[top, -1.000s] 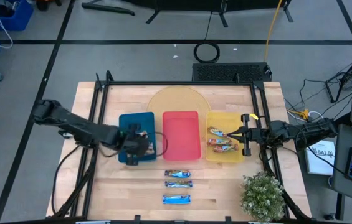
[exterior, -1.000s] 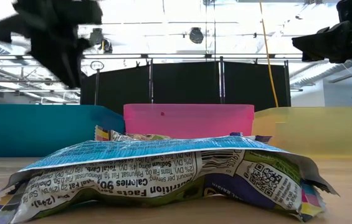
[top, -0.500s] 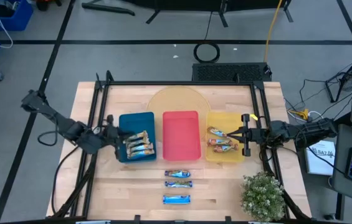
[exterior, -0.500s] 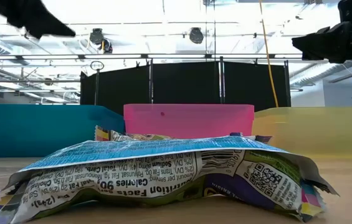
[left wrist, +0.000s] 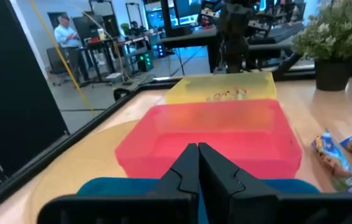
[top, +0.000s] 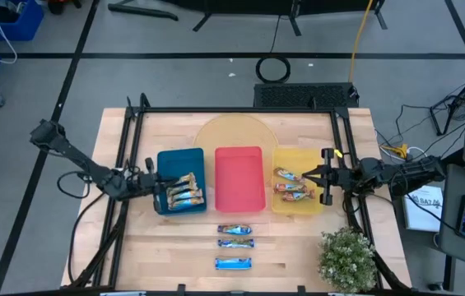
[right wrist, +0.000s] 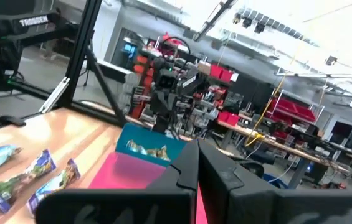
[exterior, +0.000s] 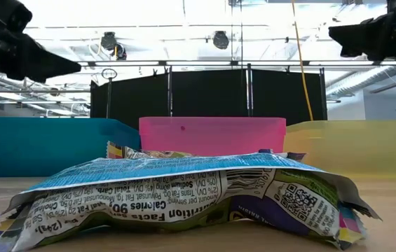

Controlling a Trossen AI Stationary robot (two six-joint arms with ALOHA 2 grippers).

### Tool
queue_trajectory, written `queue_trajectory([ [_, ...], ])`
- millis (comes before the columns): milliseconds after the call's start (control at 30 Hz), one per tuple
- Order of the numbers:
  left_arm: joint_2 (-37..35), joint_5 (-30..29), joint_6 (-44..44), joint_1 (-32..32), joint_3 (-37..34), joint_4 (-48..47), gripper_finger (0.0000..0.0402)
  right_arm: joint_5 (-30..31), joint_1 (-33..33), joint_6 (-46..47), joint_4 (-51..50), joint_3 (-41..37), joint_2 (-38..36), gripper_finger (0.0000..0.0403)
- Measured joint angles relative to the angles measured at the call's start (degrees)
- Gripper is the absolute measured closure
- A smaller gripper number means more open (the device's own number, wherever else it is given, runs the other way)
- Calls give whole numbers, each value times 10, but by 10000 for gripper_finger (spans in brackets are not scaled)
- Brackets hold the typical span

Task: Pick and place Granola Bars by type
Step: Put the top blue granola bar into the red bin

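Four tan-gold granola bars [top: 184, 192] lie in the blue tray [top: 170, 164]. Red-orange bars [top: 291, 183] lie in the yellow tray [top: 298, 205]. Between them stands the red tray [top: 239, 189], with no bar showing in it. Three blue-white bars [top: 234, 244] lie in a row on the table near the front edge; one fills the low view [exterior: 183, 196]. My left gripper [top: 156, 188] is shut and points level at the blue tray's left wall [left wrist: 197, 155]. My right gripper [top: 302, 177] is shut and hangs level above the yellow tray's right part [right wrist: 195, 152].
A potted plant [top: 347, 256] stands at the table's front right corner. A dark frame rail [top: 133, 156] runs along the left edge and another [top: 343, 156] along the right. A pale round mat [top: 234, 131] lies behind the trays. A person [left wrist: 70, 34] stands far off in the room.
My left gripper has drawn back off the blue tray toward the table's left edge and risen a little, tipping from pointing down to level. The tan-gold bars it was covering now lie in plain sight in the tray.
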Motion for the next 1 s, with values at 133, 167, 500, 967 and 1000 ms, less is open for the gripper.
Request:
queue_trajectory([
  [133,0,0,27,0,1,8,396,63,0,5,65,5,13,403],
  [167,0,0,33,0,1,14,397,75,0,8,68,14,20,403],
  [500,1,1,49,0,2,32,366,93,33,79,-167,321,345,403],
  [967,1,1,48,0,2,36,364,130,160,172,-448,718,867,314],
  [1000,1,1,43,0,2,36,364,130,168,172,-442,728,887,296],
])
